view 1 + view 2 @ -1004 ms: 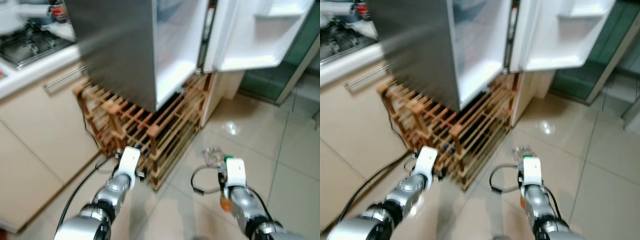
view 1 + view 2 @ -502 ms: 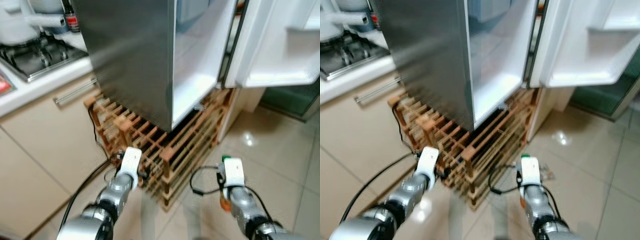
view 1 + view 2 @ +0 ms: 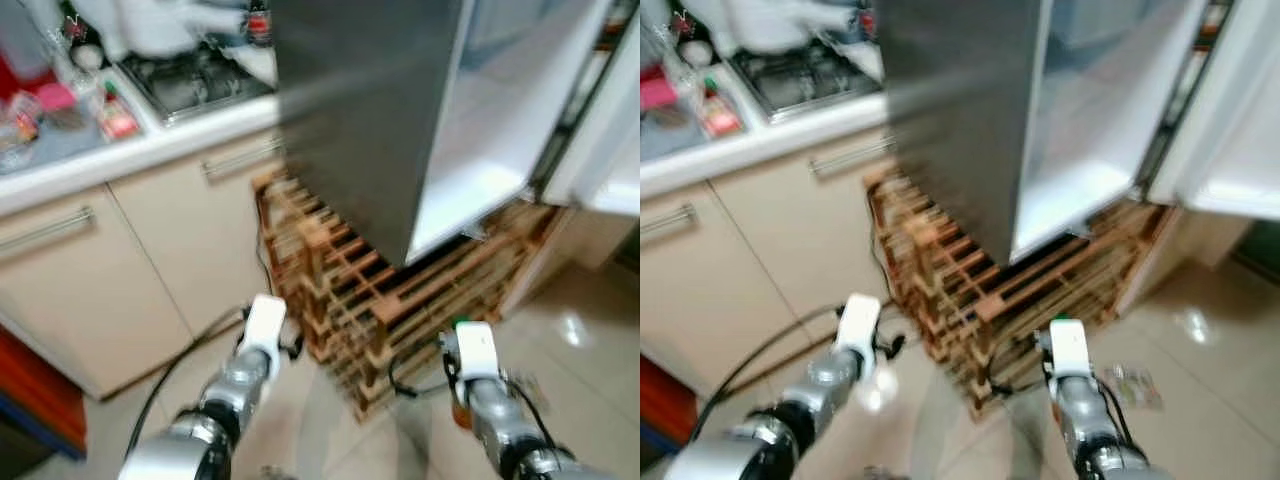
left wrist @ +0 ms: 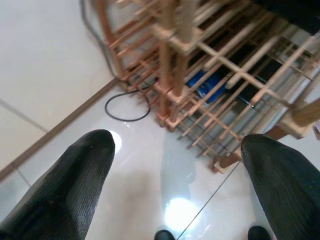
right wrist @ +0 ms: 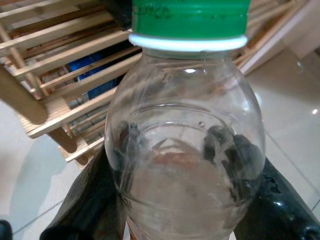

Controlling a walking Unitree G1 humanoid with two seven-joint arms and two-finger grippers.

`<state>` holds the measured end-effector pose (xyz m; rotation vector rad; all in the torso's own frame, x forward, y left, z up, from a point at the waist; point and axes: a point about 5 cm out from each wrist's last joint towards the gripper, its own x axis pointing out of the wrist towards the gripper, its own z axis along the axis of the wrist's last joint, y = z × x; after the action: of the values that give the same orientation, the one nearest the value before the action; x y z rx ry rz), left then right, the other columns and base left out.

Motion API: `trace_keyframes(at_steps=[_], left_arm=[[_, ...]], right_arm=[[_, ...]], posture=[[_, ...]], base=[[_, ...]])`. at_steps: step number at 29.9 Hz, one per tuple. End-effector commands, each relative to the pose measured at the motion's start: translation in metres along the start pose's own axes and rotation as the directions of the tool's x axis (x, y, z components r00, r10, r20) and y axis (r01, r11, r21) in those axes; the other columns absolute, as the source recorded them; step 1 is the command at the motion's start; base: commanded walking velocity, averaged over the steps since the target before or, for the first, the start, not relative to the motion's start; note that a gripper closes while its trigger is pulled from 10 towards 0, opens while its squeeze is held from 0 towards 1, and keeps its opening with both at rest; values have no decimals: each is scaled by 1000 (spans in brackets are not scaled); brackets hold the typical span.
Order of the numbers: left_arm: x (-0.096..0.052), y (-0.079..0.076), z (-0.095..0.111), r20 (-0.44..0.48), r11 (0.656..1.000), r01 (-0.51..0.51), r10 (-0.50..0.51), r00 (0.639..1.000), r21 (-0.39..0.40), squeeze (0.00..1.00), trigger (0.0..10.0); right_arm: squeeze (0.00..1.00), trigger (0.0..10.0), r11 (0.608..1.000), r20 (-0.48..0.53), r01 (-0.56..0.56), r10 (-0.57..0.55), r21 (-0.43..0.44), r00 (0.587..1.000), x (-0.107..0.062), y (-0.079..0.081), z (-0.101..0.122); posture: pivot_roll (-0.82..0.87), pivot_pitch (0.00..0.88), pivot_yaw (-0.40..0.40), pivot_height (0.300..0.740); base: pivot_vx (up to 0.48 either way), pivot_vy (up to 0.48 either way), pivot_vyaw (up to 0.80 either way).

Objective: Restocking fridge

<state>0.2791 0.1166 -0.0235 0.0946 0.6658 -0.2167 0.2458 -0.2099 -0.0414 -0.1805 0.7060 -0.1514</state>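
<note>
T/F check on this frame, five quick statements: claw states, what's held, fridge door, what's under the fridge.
1. The right claw grips a clear bottle with a green cap. True.
2. The left claw holds a bottle too. False: its fingers are spread apart with nothing between them, over the glossy tiled floor.
3. The fridge door is shut. False: it stands open, showing its white inner side.
4. A wooden slatted rack sits under the fridge. True.
5. The bottle's cap is red. False: it is green.
</note>
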Motion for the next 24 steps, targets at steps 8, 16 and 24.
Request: trace_keyframes(at_steps=[8, 16, 24], left_arm=[[0, 4, 1, -10, 1000, -15, 15, 1000, 9, 0, 10000], [-1, 8, -9, -113, 987, -79, 63, 992, -143, 0, 10000], [-1, 6, -11, -125, 986, -88, 70, 990, -141, 0, 10000]], right_arm=[[176, 10000, 1000, -12, -15, 14, -17, 1000, 1, 4, 2], [86, 10000, 969, -156, -157, 188, 192, 970, -1, 26, -7], [98, 10000, 958, -88, -270, 279, 97, 956, 1, 47, 15]], posture=[[-143, 0, 32, 740], [-144, 0, 31, 740], [-137, 0, 23, 740]], base=[[0, 0, 0], [0, 0, 0], [0, 0, 0]])
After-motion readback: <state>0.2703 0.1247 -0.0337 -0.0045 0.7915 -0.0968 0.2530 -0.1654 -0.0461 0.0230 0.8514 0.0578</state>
